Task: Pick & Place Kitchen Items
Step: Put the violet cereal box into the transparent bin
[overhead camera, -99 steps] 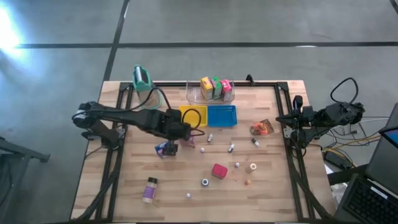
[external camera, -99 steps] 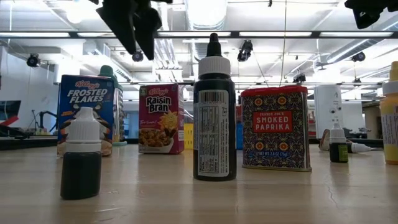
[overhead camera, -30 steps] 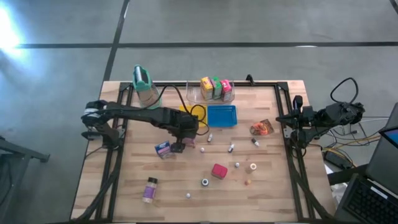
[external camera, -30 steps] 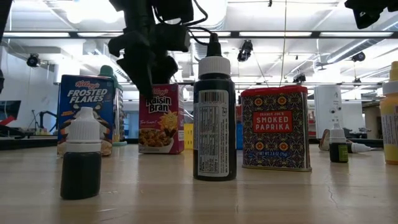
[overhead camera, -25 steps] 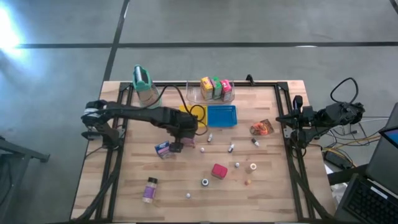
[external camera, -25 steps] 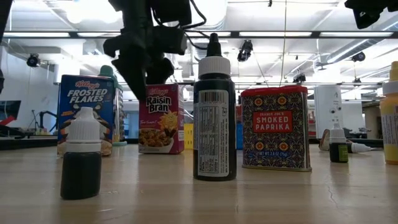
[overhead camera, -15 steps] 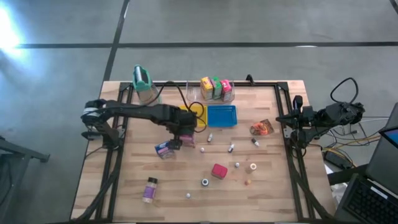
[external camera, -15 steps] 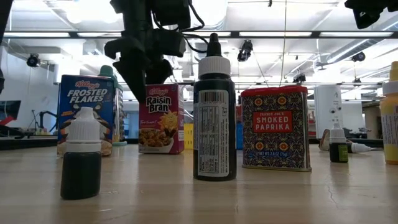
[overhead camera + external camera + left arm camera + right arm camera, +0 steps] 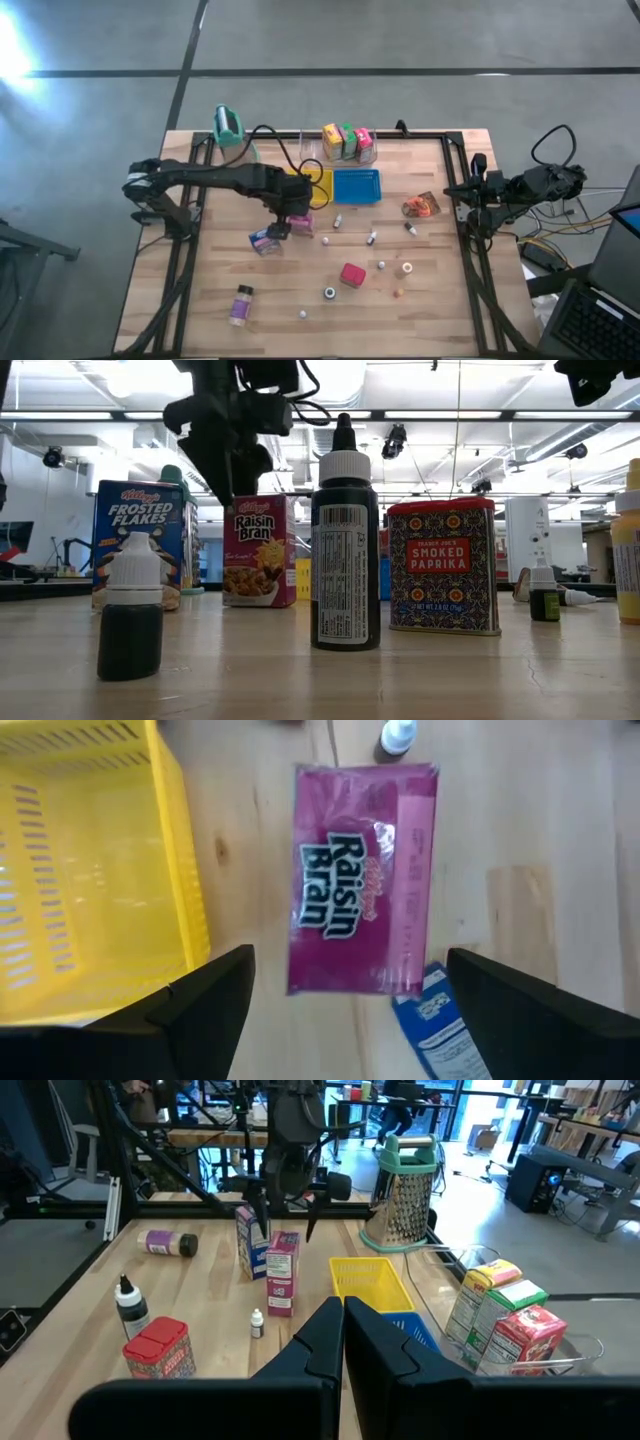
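Left gripper hangs directly above the pink Raisin Bran carton, its two fingers spread wide on either side and holding nothing. The carton stands upright on the wooden table, just beside the yellow tray, with a blue carton close on its other side and a small white dropper bottle near. I think this carton is light and rather stiff, but thin cardboard can dent, and its glossy skin may slip. The best hold seems to be across the two broad faces near the top, with gentle force. Right gripper waits at the table's right edge, fingers pressed together, far from the red paprika tin.
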